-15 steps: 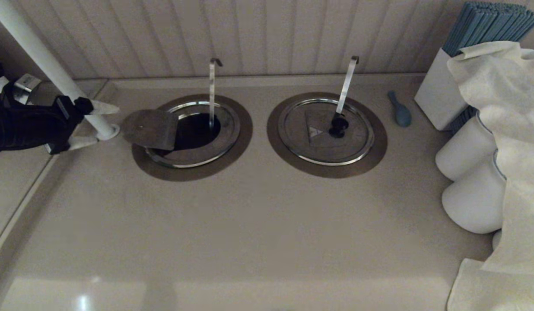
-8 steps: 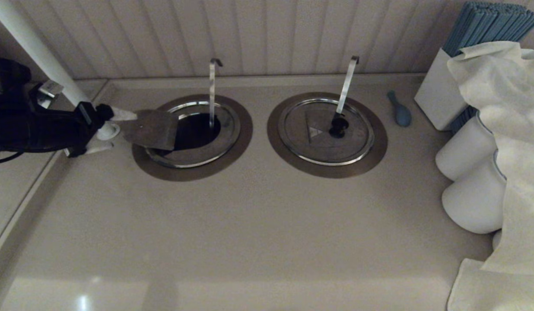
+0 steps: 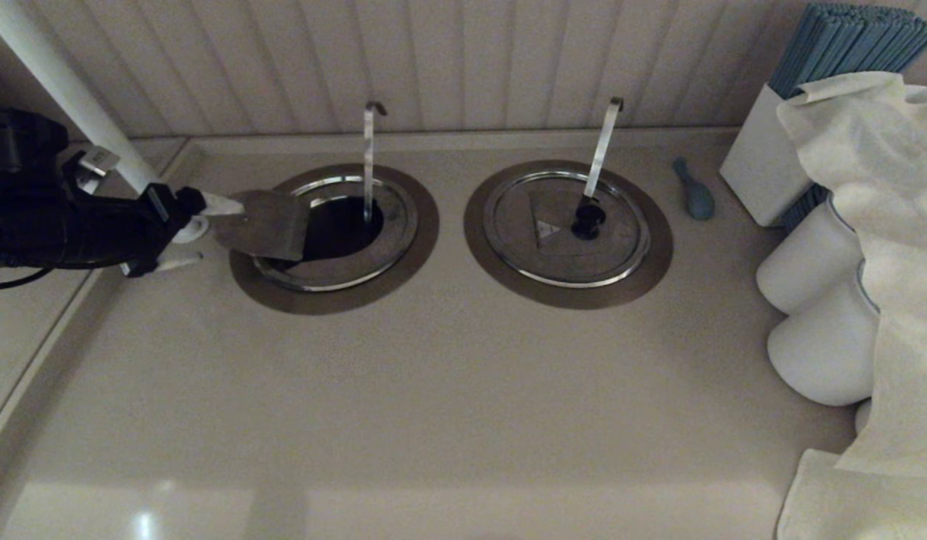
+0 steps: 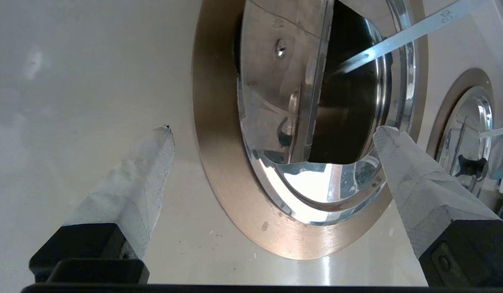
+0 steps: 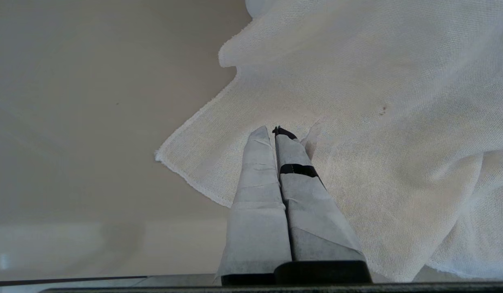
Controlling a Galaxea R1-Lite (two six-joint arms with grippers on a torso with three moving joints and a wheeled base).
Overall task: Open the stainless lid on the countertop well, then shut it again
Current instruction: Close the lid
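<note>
The stainless lid's folding flap (image 3: 261, 223) stands swung up over the left side of the countertop well (image 3: 343, 225), whose dark hole shows. The thin grey hooked rod (image 3: 368, 157) rises from the hole, and the wide steel collar (image 3: 336, 296) rings it. The knob is hidden. My left gripper (image 3: 201, 232) is open just left of the flap; its far finger overlaps the flap's left edge. In the left wrist view the flap's underside (image 4: 276, 81) and the hole (image 4: 349, 101) lie ahead of the left gripper (image 4: 274, 130), with nothing between the fingers. My right gripper (image 5: 272, 131) is shut over a white cloth (image 5: 357, 122).
The twin lid (image 3: 538, 247) with a black knob and a pale strip handle lies closed at the right. A white post (image 3: 81, 112) stands behind my left arm. At the far right are a blue utensil (image 3: 694, 191), a white box (image 3: 763, 157), white cylinders (image 3: 808, 262) and draped cloth (image 3: 876, 225).
My left gripper has moved right, from beside the white post up to the raised flap's left edge. The flap and rod have not moved.
</note>
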